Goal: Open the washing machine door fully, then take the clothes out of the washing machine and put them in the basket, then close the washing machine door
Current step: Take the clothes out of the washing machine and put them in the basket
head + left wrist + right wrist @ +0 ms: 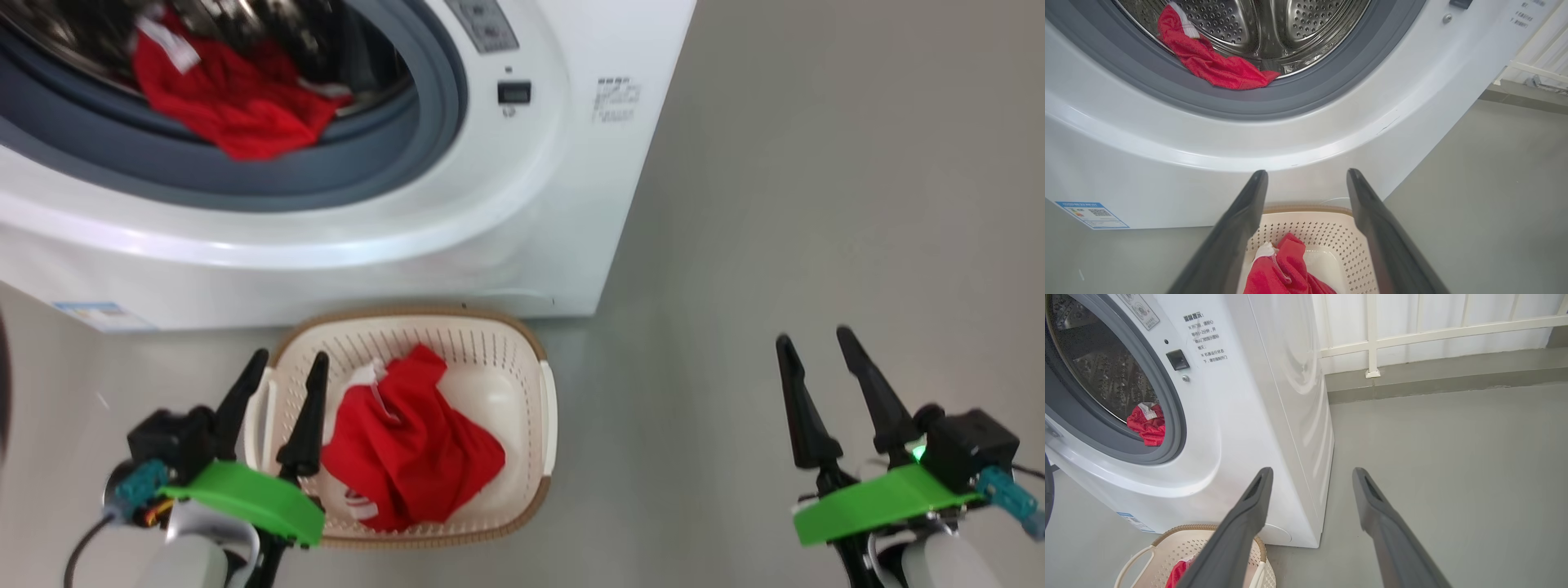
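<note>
The washing machine (522, 204) is glossy white, its rubber ring (433, 122) mid-grey, and its drum (1274, 24) silvery steel dotted with rows of small holes. A small label (90, 312) at its base is blue and white. The garment in the drum (237, 106) is bright red with a white band. The basket (490, 343) is cream with a regular pattern of holes, a brown woven-look rim (408, 313) and white handles (549, 416). The garment inside it (408, 457) is the same red with white stripes. The floor (816, 204) is plain pale grey. The left gripper (290, 354) and right gripper (814, 335) are black-fingered above bright green brackets (882, 502).
</note>
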`<state>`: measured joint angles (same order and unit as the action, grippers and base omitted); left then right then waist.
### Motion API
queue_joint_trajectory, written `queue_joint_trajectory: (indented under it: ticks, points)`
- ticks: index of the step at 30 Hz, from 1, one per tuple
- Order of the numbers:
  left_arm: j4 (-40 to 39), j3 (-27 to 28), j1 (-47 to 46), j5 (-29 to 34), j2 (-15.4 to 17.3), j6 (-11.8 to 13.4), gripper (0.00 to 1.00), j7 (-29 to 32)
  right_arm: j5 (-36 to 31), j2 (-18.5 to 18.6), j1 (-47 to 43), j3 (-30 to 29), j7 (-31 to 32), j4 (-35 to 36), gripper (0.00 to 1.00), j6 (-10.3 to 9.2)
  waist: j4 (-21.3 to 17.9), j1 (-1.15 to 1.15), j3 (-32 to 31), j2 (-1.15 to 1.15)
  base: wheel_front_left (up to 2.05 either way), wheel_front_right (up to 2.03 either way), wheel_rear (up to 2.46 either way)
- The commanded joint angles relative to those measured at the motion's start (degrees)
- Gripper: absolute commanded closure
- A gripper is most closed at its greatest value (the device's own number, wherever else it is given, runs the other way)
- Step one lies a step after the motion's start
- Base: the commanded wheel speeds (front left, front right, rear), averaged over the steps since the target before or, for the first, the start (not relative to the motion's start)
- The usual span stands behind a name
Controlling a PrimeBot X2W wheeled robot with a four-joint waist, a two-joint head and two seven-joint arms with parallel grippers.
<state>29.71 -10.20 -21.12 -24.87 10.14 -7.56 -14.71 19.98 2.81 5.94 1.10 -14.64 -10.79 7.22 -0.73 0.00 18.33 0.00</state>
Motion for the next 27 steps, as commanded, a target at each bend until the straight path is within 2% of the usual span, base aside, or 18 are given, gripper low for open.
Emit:
queue_joint_trajectory:
  ticks: [1, 16, 27]
  points:
    - [-1.5, 2.2, 0.7, 0.5, 1.3, 0.1, 0.0, -0.3, -0.9, 0.1, -0.6, 1.1, -0.4, 1.1, 0.0, 0.26, 0.8, 0.0, -4.0, 0.0, 0.0, 0.0, 0.0]
    - [-14.1, 8.3, 14.9, 7.7, -1.2, 0.1, 0.0, -0.3, -2.3, 0.1, -8.6, 0.1, -0.4, 1.1, 0.0, 0.26, 1.9, 0.0, -13.3, 0.0, 0.0, 0.0, 0.0]
    - [-20.9, 12.1, 23.4, 10.8, -3.2, 0.1, 0.0, -0.3, -2.0, 0.8, -12.0, -0.3, -0.4, 2.3, 0.0, 0.26, 2.3, 0.0, -15.7, 0.0, 0.0, 0.0, 0.0]
